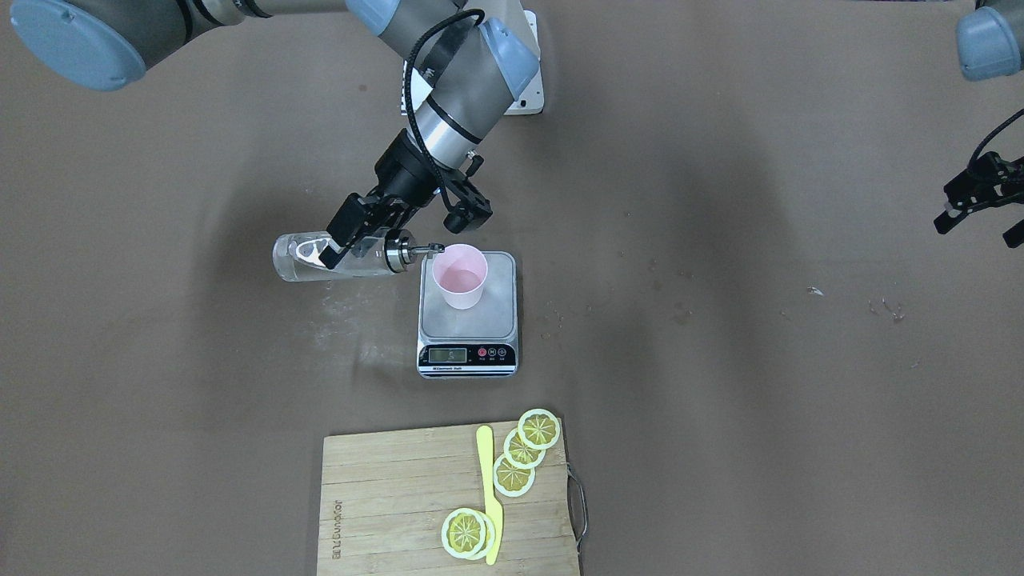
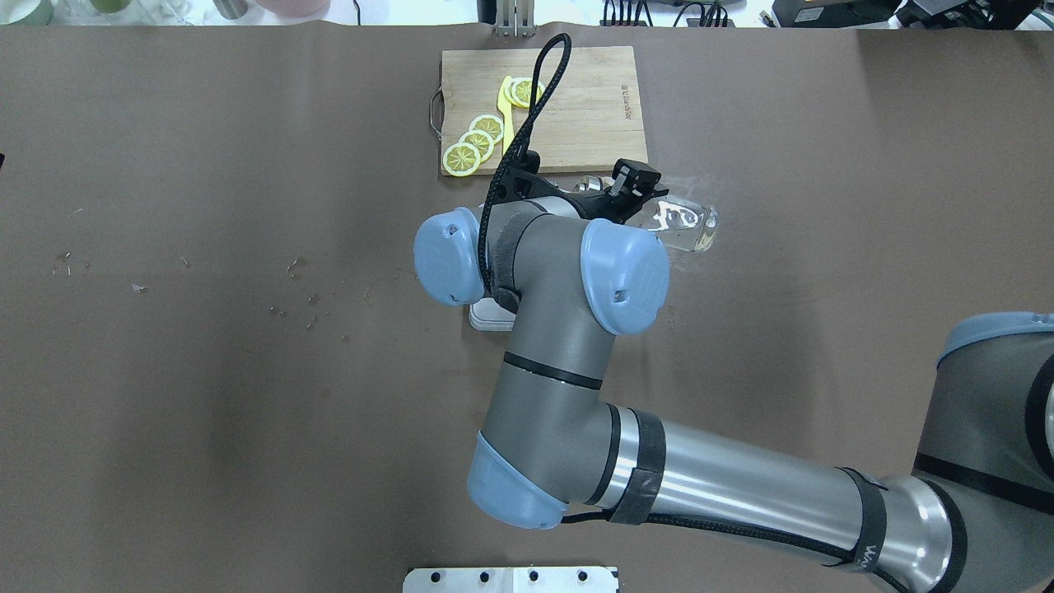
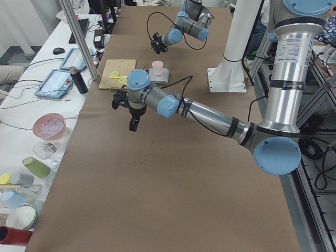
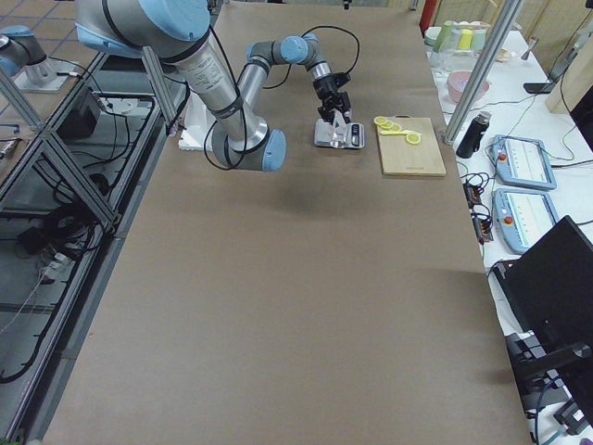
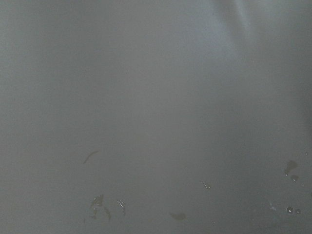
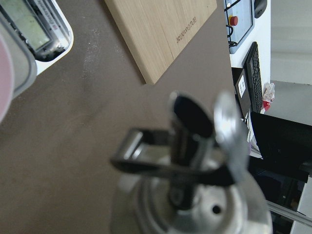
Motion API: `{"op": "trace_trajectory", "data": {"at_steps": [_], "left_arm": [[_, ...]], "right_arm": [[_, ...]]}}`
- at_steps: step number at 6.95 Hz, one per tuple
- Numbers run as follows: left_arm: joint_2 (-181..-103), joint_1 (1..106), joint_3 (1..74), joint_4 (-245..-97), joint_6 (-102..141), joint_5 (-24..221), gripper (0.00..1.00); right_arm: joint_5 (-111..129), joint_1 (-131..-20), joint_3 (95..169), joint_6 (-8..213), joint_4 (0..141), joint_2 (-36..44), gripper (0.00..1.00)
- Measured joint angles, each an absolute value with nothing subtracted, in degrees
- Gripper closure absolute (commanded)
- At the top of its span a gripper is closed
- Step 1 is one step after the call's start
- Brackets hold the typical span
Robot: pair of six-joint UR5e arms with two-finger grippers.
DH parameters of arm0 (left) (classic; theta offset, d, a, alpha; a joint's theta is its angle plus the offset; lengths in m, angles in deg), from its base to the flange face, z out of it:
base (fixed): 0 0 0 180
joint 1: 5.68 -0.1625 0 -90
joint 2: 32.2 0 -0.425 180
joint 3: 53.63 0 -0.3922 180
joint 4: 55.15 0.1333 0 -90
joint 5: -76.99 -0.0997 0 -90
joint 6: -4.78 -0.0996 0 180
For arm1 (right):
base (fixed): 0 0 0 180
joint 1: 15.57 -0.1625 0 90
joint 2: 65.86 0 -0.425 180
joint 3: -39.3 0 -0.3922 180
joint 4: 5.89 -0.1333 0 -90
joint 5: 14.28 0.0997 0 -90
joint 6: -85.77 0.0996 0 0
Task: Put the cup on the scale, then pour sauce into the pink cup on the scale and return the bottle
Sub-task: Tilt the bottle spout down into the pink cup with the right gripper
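Glass bottle [image 1: 290, 258], clear with silver spout cap [image 1: 398, 250], clamped near-horizontal in closed right gripper [image 1: 340, 250], long axis aimed at pale pink cup [image 1: 459, 276] standing on scale [image 1: 498, 310], spout tip just at cup rim; left gripper [image 1: 978, 212] spread, empty, well apart.

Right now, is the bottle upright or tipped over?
Tipped: the bottle lies roughly horizontal in the right pincer, spout at the rim of the cup on the scale.

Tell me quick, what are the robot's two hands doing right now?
Left gripper: open, holding nothing.
Right gripper: closed on the bottle, which is tipped with its spout at the cup.
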State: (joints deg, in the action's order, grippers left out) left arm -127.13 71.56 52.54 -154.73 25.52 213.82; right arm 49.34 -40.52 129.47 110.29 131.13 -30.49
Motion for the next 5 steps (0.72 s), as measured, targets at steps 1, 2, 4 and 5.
{"op": "trace_trajectory", "data": {"at_steps": [1,2,4,5], "left_arm": [[-127.1,71.8,52.5,-154.7,25.5,214.5,0.03],[-127.1,71.8,52.4,-154.7,25.5,214.8,0.03],[-127.1,71.9,52.4,-154.7,25.5,215.0,0.03],[-127.1,71.9,52.4,-154.7,25.5,215.0,0.03]], "right_arm": [[48.6,-40.5,128.8,110.3,132.1,-30.8,1.0],[47.7,-40.4,128.6,110.3,133.4,-30.7,1.0],[45.6,-39.8,128.4,110.5,136.2,-30.5,1.0],[44.8,-39.1,128.2,110.9,137.2,-30.3,1.0]]}}
